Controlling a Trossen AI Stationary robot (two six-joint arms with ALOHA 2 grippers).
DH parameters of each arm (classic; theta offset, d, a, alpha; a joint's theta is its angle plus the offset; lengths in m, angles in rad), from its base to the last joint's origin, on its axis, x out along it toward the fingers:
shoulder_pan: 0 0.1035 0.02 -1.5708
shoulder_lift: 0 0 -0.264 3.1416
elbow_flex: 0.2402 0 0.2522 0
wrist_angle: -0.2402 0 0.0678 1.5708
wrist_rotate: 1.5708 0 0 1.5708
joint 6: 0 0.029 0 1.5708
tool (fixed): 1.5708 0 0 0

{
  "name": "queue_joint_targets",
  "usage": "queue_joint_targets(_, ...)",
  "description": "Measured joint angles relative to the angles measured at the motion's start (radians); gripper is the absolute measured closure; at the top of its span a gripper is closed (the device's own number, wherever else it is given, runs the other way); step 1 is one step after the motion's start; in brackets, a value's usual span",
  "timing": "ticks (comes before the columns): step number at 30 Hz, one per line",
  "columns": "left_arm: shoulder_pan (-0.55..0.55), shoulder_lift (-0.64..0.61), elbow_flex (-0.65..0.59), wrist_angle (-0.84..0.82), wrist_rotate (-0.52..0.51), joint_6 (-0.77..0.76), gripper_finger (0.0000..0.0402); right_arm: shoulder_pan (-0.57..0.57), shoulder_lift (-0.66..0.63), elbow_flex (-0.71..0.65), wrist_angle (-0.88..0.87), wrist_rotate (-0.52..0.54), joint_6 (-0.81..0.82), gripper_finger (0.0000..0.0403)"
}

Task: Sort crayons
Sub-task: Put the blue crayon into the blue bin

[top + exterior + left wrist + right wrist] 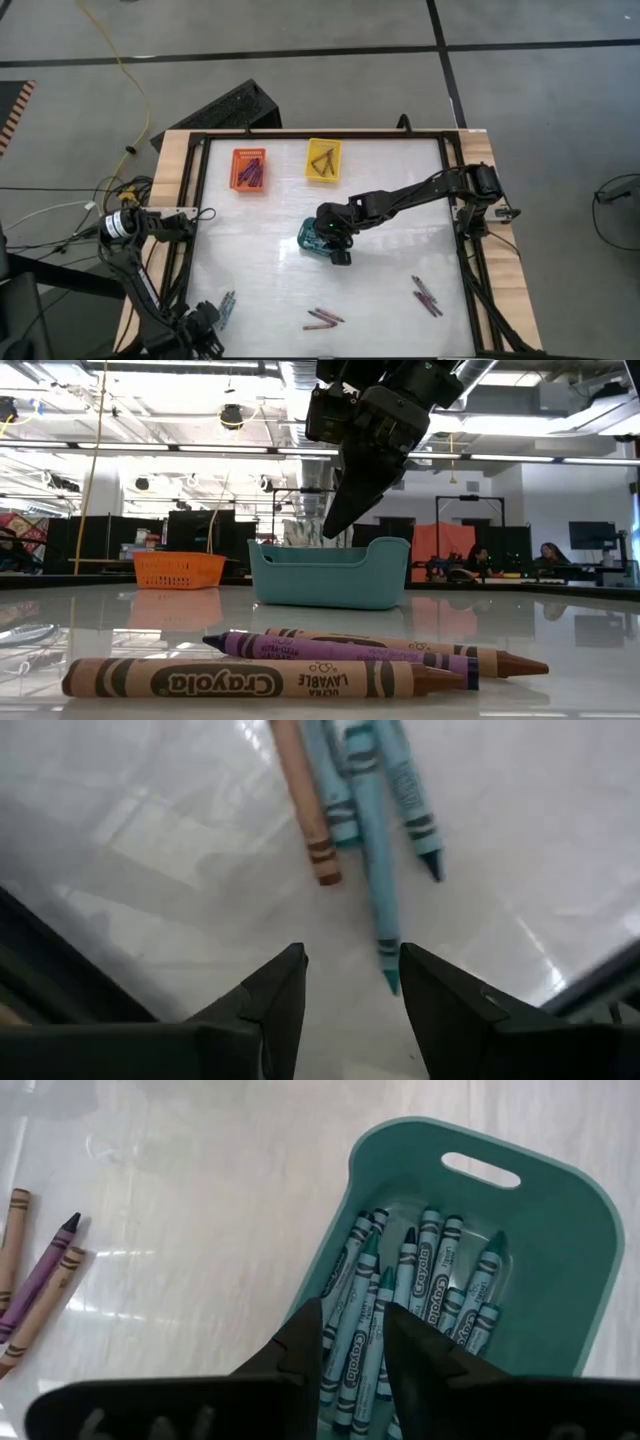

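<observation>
Three teal crayons [375, 830] and a brown one [305, 805] lie side by side on the white table near its front left corner. My left gripper [352, 988] hangs open just above them, pointing down, and one teal tip [390, 975] sits by a finger. It touches nothing. My right gripper [353, 1342] stands open over the teal basket [560, 1250], slanting down above the several teal crayons [425, 1285] that lie in it. More loose crayons [323, 318] [427, 297] lie near the front edge.
An orange basket [249, 169] with purple crayons and a yellow basket [323, 160] with brown ones stand at the far side. A black frame [186, 230] runs around the table. Two brown crayons and a purple one [340, 650] lie close to the low camera.
</observation>
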Motion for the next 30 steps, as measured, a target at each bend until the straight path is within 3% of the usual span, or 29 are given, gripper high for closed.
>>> queue_joint_targets(5,0.008,-0.001,-0.051,0.108,0.004,-0.012,0.0251,0.0,0.0,0.0,-0.002,0.0,0.0,0.03)
queue_joint_targets(12,0.007,-0.002,-0.057,0.107,-0.011,-0.023,0.0258,0.0,0.0,0.0,-0.002,0.0,-0.001,0.03)
queue_joint_targets(23,0.008,-0.001,-0.059,0.14,-0.021,0.046,0.0375,0.0,0.0,0.0,0.001,0.0,-0.003,0.03)
queue_joint_targets(30,0.008,-0.002,-0.059,0.179,-0.027,0.085,0.0396,0.0,0.0,0.0,0.001,0.001,-0.006,0.03)
